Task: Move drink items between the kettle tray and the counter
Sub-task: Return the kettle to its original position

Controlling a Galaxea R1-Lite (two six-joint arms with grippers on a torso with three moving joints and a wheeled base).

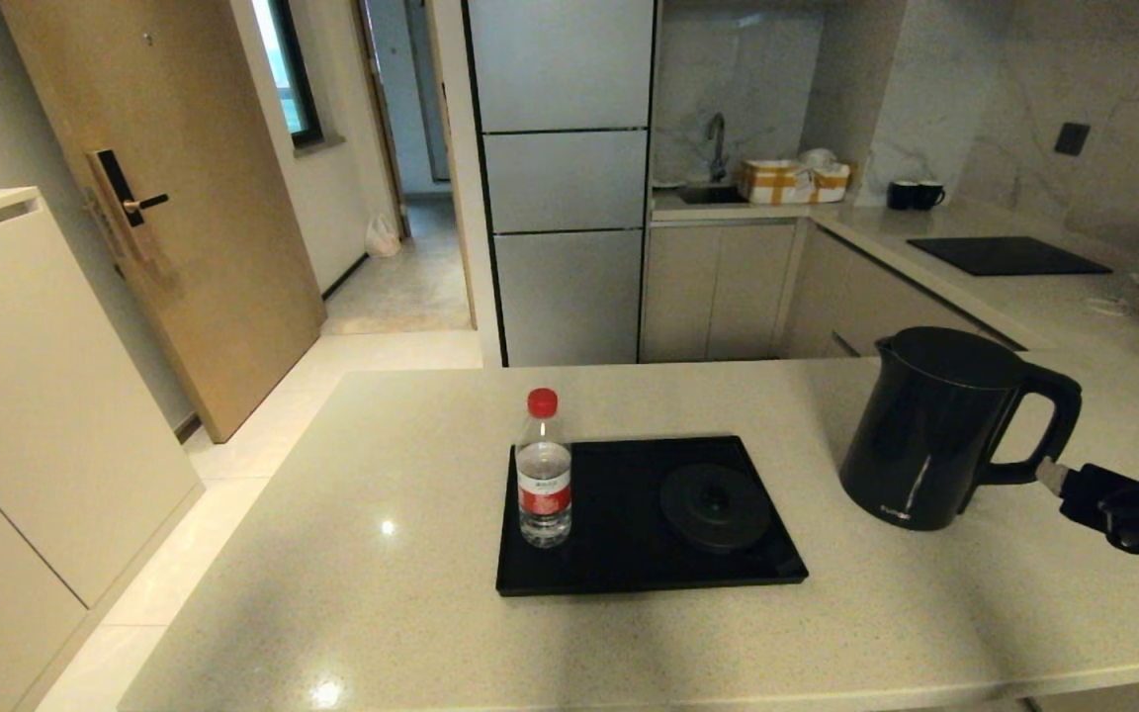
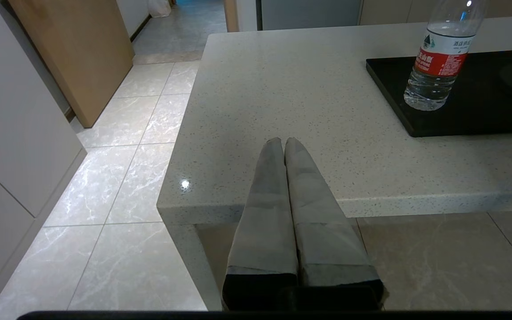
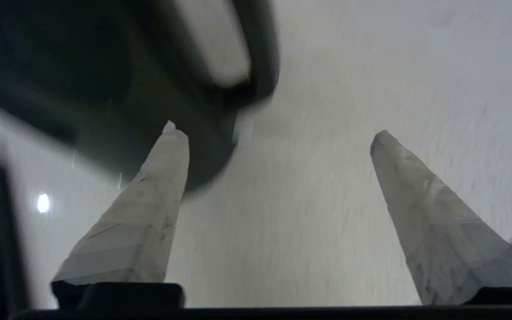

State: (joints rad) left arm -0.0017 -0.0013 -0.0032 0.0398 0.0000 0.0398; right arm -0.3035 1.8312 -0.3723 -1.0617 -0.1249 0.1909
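Fingers of my right gripper point(image 3: 278, 133) spread empty beside the kettle point(image 1: 935, 430) on the desk point(image 1: 382, 593); bottle point(image 1: 543, 470) waits on the tray point(image 1: 629, 574).

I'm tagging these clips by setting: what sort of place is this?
Most likely a home or apartment kitchen: a stone counter with an electric kettle, a sink with a tap at the back, and a flat black cooktop set into the side worktop.

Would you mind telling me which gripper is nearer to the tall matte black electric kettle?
The right. The right gripper is open just beside the tall matte black electric kettle's loop handle; the left gripper is shut by the counter's near corner.
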